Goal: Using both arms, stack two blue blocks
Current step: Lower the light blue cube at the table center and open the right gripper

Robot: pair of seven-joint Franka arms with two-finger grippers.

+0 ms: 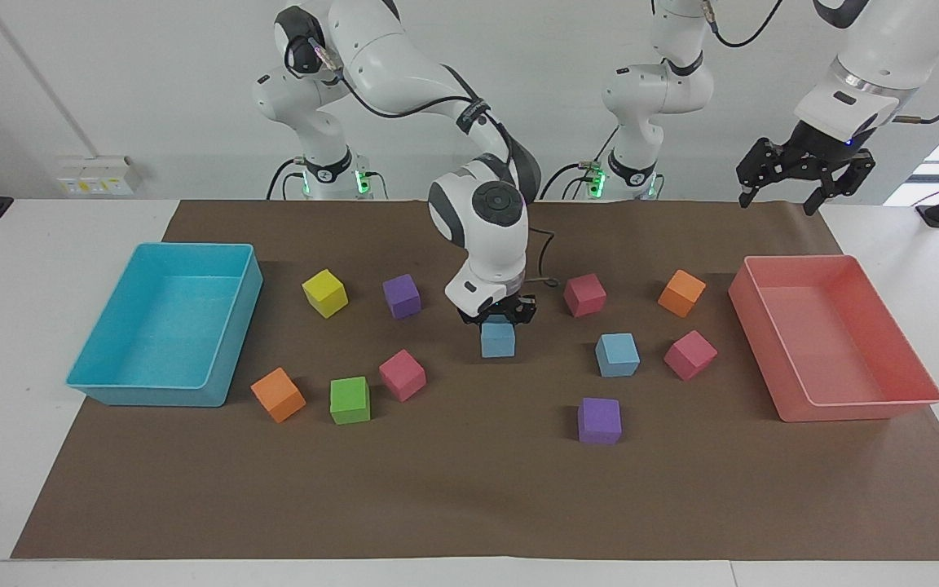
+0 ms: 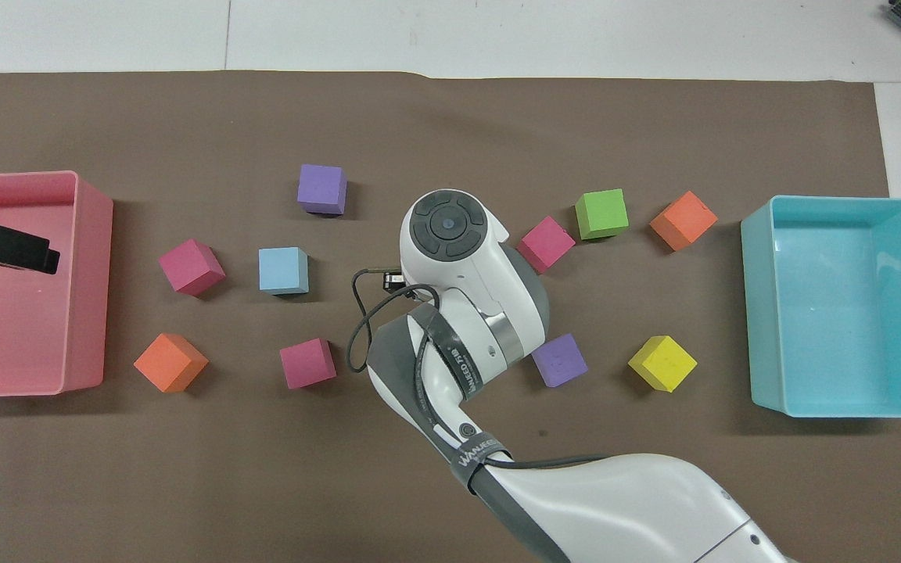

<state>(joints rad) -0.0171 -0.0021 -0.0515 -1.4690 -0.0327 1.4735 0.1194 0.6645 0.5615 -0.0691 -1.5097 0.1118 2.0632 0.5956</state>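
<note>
A brown mat [image 1: 469,505] covers most of the table, with a turquoise tray [image 1: 115,395] at the right arm's end and a pink tray [image 1: 861,410] at the left arm's end. The right arm [image 1: 404,57] reaches out over the middle of the mat, and its right gripper [image 1: 499,315] is clenched on a blue block [image 1: 498,341], holding it by the top over the mat's centre; from above the arm hides this block. The left arm [image 1: 877,49] waits, its left gripper [image 1: 804,173] hanging with its fingers spread over the pink tray's nearer end. The second blue block [image 2: 283,270] sits on the mat, between a magenta cube [image 2: 191,267] and the held one, with a purple cube [image 2: 321,188] farther from the robots.
</note>
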